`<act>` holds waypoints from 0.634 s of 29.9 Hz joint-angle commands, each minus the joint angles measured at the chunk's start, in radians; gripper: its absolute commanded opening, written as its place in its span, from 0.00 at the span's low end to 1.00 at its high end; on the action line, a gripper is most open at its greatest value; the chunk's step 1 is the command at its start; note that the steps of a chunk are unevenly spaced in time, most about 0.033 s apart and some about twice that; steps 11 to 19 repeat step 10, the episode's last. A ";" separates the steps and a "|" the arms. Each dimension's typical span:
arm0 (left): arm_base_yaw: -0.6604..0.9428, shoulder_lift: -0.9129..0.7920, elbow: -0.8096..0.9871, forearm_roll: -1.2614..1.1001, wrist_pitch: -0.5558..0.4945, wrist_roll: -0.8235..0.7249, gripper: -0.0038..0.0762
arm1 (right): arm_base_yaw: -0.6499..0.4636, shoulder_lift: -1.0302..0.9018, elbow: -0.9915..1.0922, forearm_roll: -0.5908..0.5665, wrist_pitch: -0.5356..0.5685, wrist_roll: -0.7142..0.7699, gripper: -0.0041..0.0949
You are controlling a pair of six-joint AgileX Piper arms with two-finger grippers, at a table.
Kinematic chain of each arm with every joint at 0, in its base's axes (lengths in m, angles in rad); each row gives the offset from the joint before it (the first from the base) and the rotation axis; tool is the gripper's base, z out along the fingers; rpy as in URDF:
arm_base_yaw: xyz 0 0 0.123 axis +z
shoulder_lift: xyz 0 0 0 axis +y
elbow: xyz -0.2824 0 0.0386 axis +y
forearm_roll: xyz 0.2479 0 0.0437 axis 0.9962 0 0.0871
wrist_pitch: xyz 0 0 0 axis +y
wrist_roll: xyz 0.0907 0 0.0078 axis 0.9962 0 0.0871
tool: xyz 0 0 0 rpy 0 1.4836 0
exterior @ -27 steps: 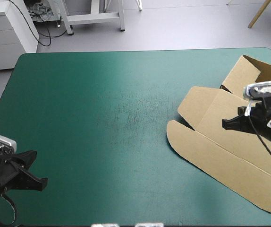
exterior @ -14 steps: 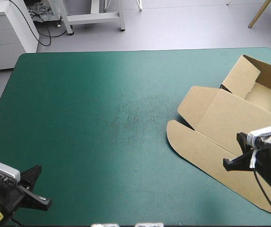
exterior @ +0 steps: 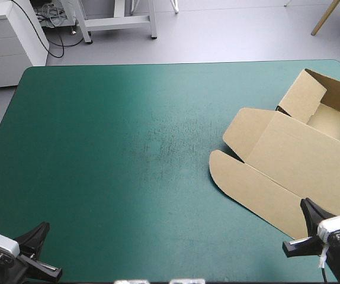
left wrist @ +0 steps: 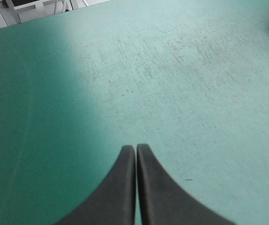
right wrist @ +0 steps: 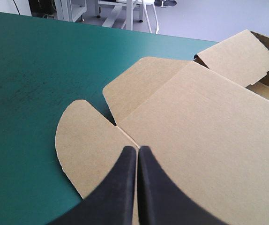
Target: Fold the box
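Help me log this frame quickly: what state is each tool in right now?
Left tool: shut, holding nothing.
Right tool: shut, holding nothing; the box lies just ahead.

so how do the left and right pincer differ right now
The left pincer has only bare teal-green cover ahead of it; the right pincer looks straight onto the brown box, whose lid lies flat. The left sits at the cover's near left corner, the right at the near right one, by the box's edge. Both are shut and hold nothing.
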 commanded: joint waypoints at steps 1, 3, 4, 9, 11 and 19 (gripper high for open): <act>-0.005 -0.016 -0.015 -0.002 -0.079 -0.001 0.04 | 0.005 -0.063 0.002 0.009 -0.070 0.016 0.04; -0.005 -0.019 -0.015 0.006 -0.084 -0.001 0.04 | 0.005 -0.101 0.002 0.005 -0.070 0.018 0.04; -0.005 -0.019 -0.015 0.006 -0.084 -0.001 0.04 | 0.005 -0.119 0.002 -0.001 -0.072 0.020 0.04; -0.005 -0.019 -0.015 0.009 -0.084 -0.001 0.04 | 0.005 -0.178 0.002 -0.022 -0.074 0.043 0.04; -0.005 -0.019 -0.015 0.009 -0.084 -0.001 0.04 | 0.005 -0.178 0.002 -0.022 -0.074 0.043 0.04; -0.005 -0.019 -0.015 0.009 -0.084 -0.001 0.04 | 0.005 -0.178 0.002 -0.022 -0.074 0.043 0.04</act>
